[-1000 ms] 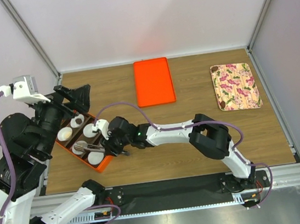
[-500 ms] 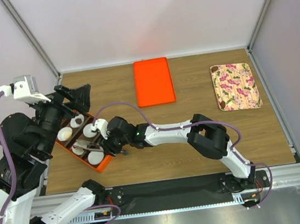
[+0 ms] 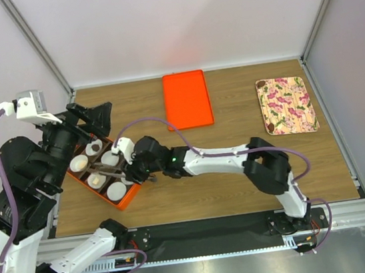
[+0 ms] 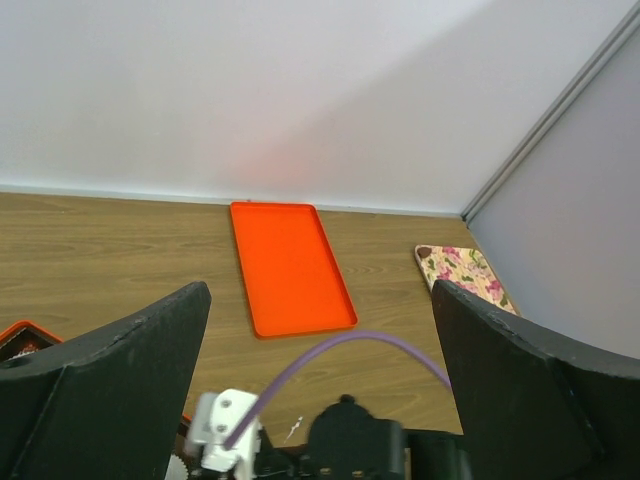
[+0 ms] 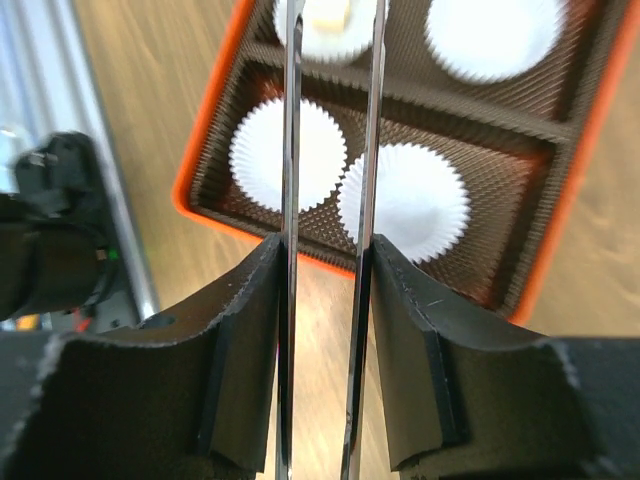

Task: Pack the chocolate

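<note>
The right wrist view shows the right gripper (image 5: 325, 265) clamping tweezers (image 5: 291, 150) whose blades frame a tan chocolate (image 5: 326, 12); the left gripper (image 4: 322, 385) gapes wide.

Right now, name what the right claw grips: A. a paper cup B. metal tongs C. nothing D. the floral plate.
B: the right claw is shut on the tongs, whose two thin metal blades reach out over the box.
</note>
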